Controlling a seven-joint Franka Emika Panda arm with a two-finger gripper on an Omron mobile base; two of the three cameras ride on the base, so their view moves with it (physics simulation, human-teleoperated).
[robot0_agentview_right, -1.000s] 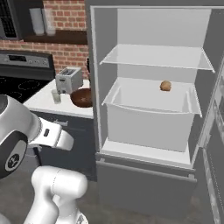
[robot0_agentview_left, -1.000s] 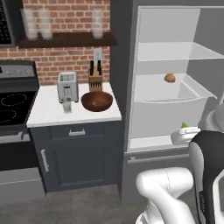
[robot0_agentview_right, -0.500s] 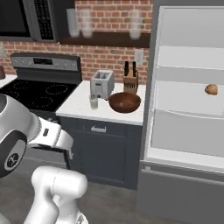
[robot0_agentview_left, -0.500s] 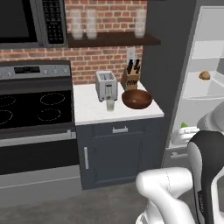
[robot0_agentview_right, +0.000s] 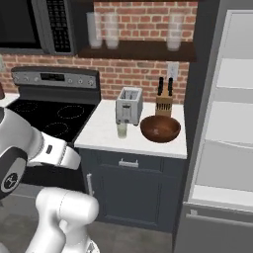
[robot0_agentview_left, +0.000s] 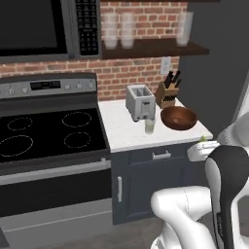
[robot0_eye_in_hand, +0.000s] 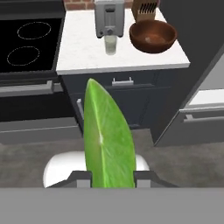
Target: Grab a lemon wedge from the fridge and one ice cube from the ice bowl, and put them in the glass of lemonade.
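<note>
In the hand view my gripper (robot0_eye_in_hand: 112,177) is shut on the lemon wedge (robot0_eye_in_hand: 106,135), a lime-green sliver standing up between the fingertips. A speck of the wedge (robot0_agentview_left: 202,139) shows above my hand at the right of the left base view. The glass of lemonade (robot0_agentview_left: 150,125) (robot0_agentview_right: 122,130) (robot0_eye_in_hand: 110,44) stands on the white counter in front of the toaster. Just right of it sits the reddish-brown ice bowl (robot0_agentview_left: 178,124) (robot0_agentview_right: 159,135) (robot0_eye_in_hand: 153,46). Open, the fridge (robot0_agentview_right: 225,148) shows white shelves at the right. My gripper is well short of the counter.
A toaster (robot0_agentview_left: 140,102) and a knife block (robot0_agentview_left: 166,92) stand at the back of the counter. A black stove (robot0_agentview_left: 48,131) lies to the left, with a microwave (robot0_agentview_left: 34,26) above it. Tall frosted glasses (robot0_agentview_right: 101,27) stand on a shelf. Dark cabinet fronts (robot0_agentview_right: 133,188) are below the counter.
The whole picture has shifted: the base has moved, so the counter and stove now sit in the middle and the fridge at the right edge. The grip on the wedge is unchanged.
</note>
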